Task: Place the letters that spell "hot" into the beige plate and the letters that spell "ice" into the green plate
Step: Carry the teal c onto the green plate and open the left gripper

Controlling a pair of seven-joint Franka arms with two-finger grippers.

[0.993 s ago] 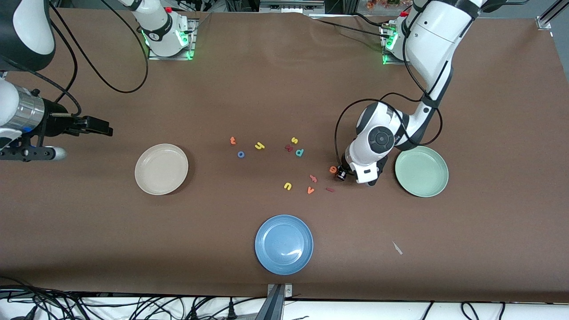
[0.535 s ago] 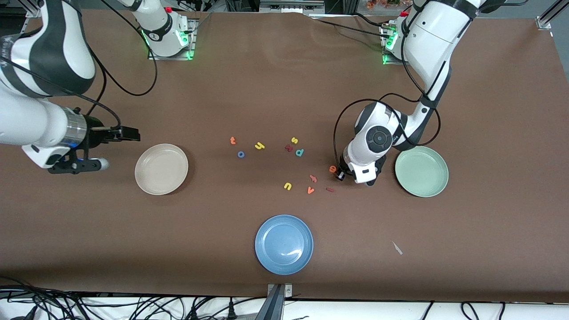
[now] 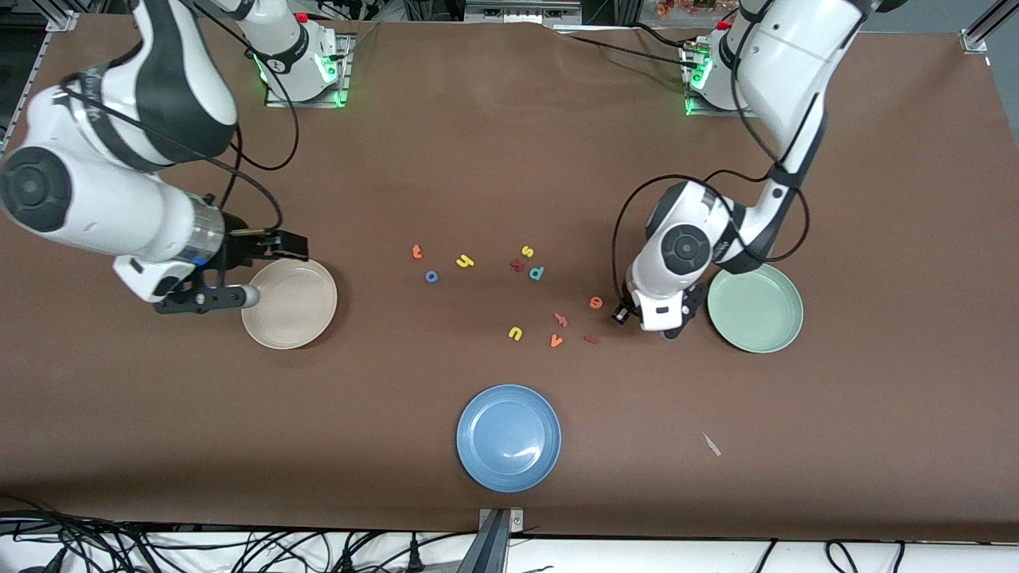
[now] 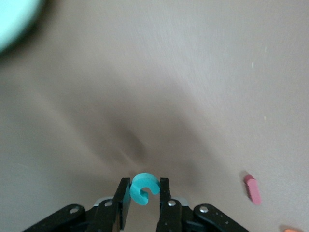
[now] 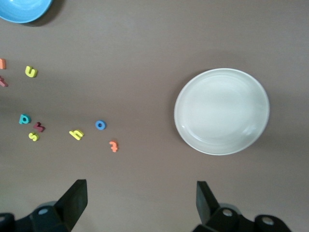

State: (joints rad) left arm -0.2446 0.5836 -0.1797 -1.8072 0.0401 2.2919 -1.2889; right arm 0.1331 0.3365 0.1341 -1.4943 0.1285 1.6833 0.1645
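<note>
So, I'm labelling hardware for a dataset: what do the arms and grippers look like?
Both arms have glossy white shells with black joint bands and loose black cables; the bases glow green. The right gripper and left gripper have black fingers on black bodies with silver screws.

Hidden in the front view under the left arm's wrist: the left gripper (image 4: 144,202) in part, and the teal c (image 4: 144,188) pinched in it. Cut off in the left wrist view: green plate (image 4: 14,21), a blurred pale corner only, and an orange scrap (image 4: 292,229) at the edge, letter not readable. Cut by the right wrist view's edge: blue plate (image 5: 21,9), an orange letter (image 5: 2,63) and a dark red one (image 5: 2,82), both unreadable; right gripper (image 5: 142,198) fingertips only. Too small to read in the front view: the dark red letter (image 3: 517,265) beside the p (image 3: 536,273), and a pale scrap (image 3: 712,444) on the table.
</note>
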